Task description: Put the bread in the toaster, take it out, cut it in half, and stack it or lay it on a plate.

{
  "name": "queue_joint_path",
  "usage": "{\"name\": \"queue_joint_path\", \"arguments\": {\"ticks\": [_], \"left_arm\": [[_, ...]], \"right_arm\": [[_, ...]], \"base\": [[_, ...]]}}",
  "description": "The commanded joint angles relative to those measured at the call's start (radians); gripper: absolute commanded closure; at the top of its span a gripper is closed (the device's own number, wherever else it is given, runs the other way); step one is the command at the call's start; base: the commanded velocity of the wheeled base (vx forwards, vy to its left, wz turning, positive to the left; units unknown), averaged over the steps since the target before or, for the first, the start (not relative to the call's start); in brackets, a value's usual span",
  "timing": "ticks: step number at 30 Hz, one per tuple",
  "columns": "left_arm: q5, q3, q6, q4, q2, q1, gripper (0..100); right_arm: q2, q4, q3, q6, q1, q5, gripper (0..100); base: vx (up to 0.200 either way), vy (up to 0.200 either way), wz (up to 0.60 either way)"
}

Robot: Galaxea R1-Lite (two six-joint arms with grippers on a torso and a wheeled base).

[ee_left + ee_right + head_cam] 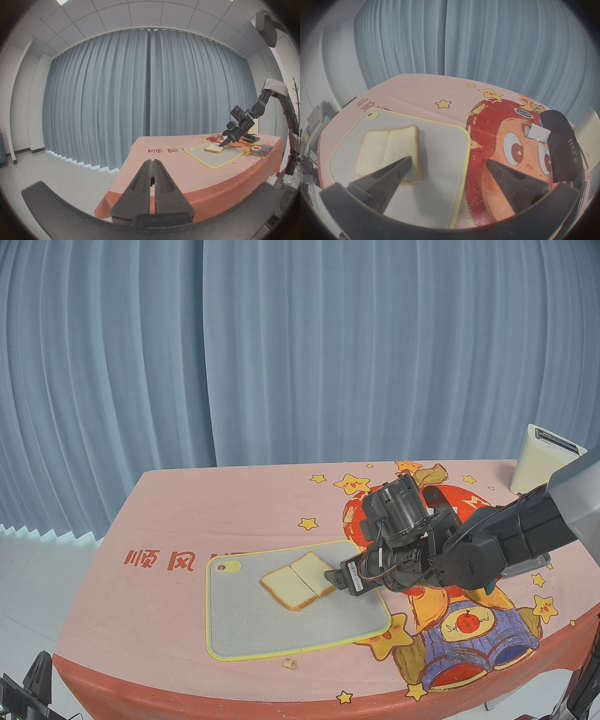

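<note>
Here, the right gripper [447, 161], jaws wide and empty, straddles the edge of the cutting board [262, 627]; best to pinch the adjacent bread half [314, 572] gently by its crust.

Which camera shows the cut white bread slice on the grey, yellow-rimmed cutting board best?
The right wrist view: the cut white bread slice sits close, with both halves and the seam plain. The head view shows both halves from above, smaller. The left wrist view shows it far off, side-on.
</note>
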Motion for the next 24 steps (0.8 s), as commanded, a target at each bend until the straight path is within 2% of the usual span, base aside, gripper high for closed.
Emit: {"name": "queue_joint_path", "arguments": {"ticks": [1,24], "left_arm": [[0.000,0.018,0.000,0.000,-0.016,0.001,100],[0.000,0.018,0.000,0.000,-0.016,0.001,100]], "right_arm": [[0.007,0.006,0.003,0.001,0.005,-0.002,100],[-0.094,0.017,0.039,0.019,0.002,-0.004,100]], "base": [[0.000,0.000,0.00],[0.000,0.000,0.00]]}}
